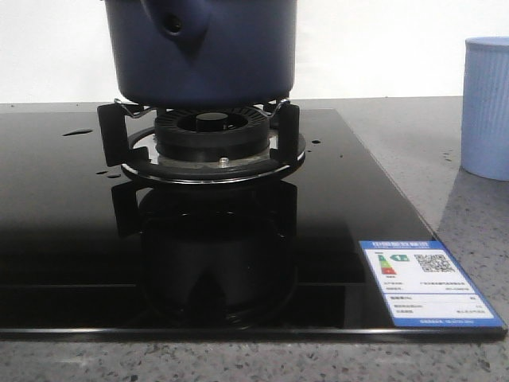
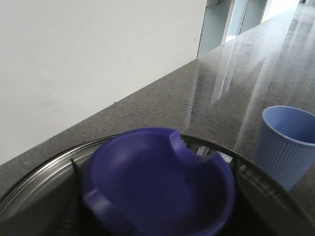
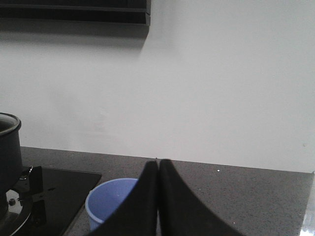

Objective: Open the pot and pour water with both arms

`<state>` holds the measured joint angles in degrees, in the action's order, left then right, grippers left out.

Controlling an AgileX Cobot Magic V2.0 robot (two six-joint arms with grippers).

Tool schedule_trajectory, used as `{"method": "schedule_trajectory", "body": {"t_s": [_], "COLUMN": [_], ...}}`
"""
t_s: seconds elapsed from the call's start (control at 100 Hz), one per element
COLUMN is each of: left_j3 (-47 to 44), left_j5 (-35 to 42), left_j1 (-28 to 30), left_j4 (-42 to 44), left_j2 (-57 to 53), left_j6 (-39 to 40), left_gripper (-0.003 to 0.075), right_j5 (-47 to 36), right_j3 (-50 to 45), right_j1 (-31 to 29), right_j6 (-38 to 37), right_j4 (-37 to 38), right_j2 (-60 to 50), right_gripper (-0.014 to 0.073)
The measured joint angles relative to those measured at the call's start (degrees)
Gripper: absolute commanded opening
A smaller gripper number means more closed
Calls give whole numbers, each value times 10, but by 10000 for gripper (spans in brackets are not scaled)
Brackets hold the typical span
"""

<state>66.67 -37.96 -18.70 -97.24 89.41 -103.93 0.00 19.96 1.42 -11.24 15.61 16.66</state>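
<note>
The dark navy pot [image 1: 238, 56] stands on the burner's stand, its handle mount with a round hole [image 1: 173, 24] facing me; its top is cut off in the front view. In the left wrist view, a blurred blue lid knob [image 2: 157, 182] sits very close, over a glass lid with a steel rim [image 2: 39, 182]. The knob covers the place of my left gripper's fingers, so its grip cannot be made out. My right gripper [image 3: 158, 164] is shut on nothing, hanging in the air in front of the pale blue cup [image 3: 110, 201], with the pot's edge [image 3: 10, 147] off to one side.
A black glass cooktop [image 1: 64, 239] carries the burner [image 1: 211, 131] and a blue-edged label [image 1: 425, 282] at its front right corner. The ribbed pale blue cup [image 1: 487, 107] stands on the grey stone counter [image 1: 413, 159] to the right of it. A white wall runs behind.
</note>
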Motion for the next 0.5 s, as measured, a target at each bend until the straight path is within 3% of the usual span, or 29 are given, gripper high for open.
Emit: {"method": "schedule_trajectory", "body": {"t_s": [0.08, 0.18, 0.5], "left_j3": [0, 0, 0], "left_j5": [1, 8, 16], "left_j1": [0, 0, 2], "left_j4": [-1, -14, -39], "left_j2": [0, 0, -63], "left_j6": [-6, -10, -7], "left_gripper": [525, 607, 589], "right_j5": [9, 23, 30], "right_j3": [0, 0, 0], "right_j1": [0, 0, 0], "right_j6": [0, 0, 0], "right_j4": [-1, -1, -1], "right_j2": [0, 0, 0], "right_gripper": [-74, -74, -74]}}
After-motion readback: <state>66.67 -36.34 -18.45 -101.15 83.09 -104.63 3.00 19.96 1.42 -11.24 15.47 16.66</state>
